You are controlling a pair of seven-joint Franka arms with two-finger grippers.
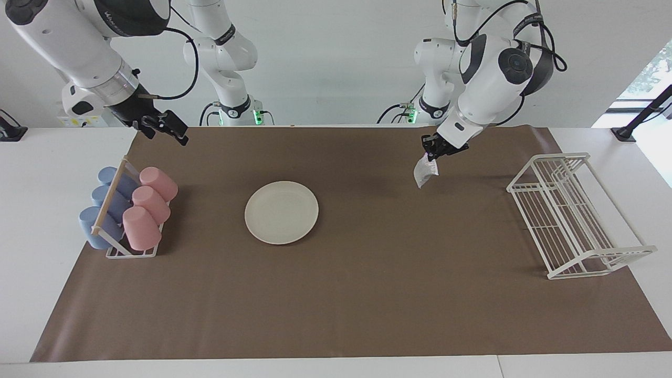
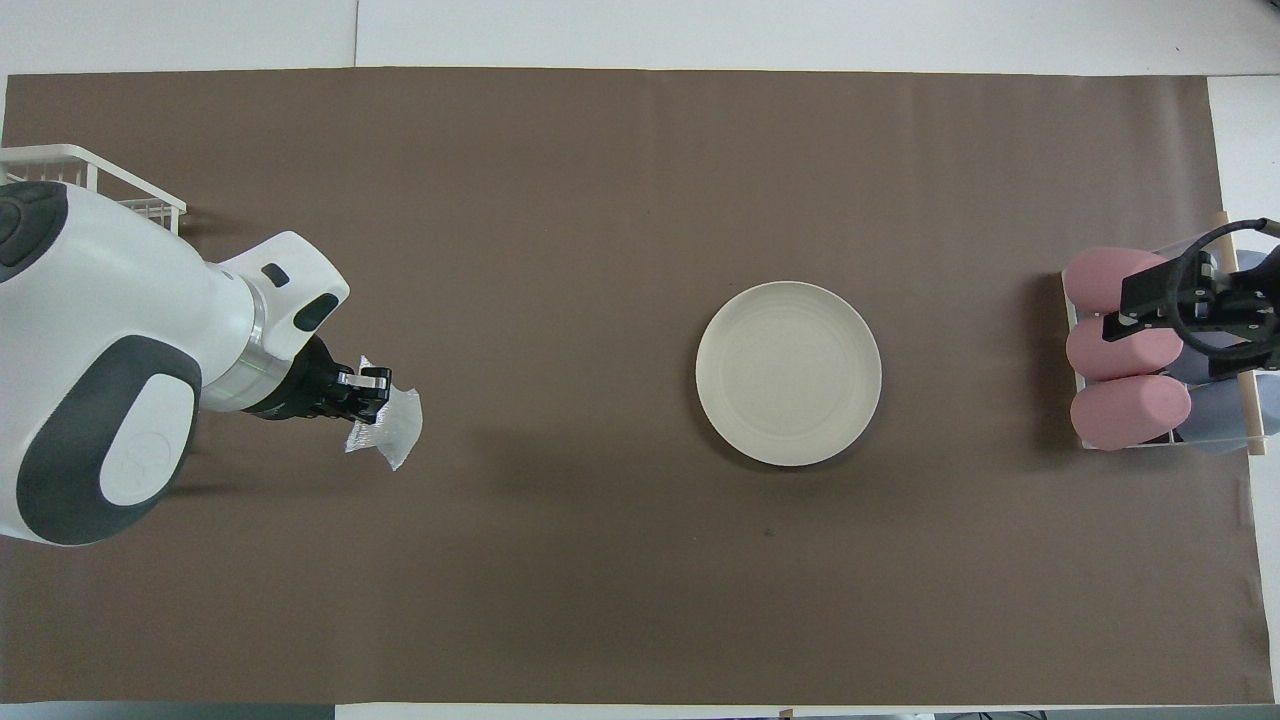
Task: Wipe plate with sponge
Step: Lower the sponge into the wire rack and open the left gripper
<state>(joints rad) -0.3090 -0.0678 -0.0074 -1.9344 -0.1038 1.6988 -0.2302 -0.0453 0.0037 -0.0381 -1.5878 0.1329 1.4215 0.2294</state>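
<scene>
1. Facing view shows my left hand (image 1: 435, 153) up in the air over the brown mat (image 1: 367, 315) toward the left arm's end of the worktop, pinched shut on one edge of the sponge (image 1: 424, 172), which hangs limp below the fingertips and clear of the mat.
2. I grip it by an edge so that the free part hangs clear as I carry it away from the plate (image 1: 281, 212); that is my reading of the hold.
3. That plate lies flat on the mat near the middle of the worktop, well apart from the sponge, with nothing on it and nothing touching it.
4. My right hand (image 1: 167, 126) is raised over the mat's edge near the cup rack (image 1: 126, 212), jaws wide and empty; that arm waits.
5. Pink and blue cups lie on their sides in the cup rack at the right arm's end, beside the plate but apart from it.
6. A white wire dish rack (image 1: 575, 215) stands at the left arm's end, close to my left arm's elbow.
7. Between sponge and plate there is only bare mat; the dish rack is the only thing my left arm could brush.
</scene>
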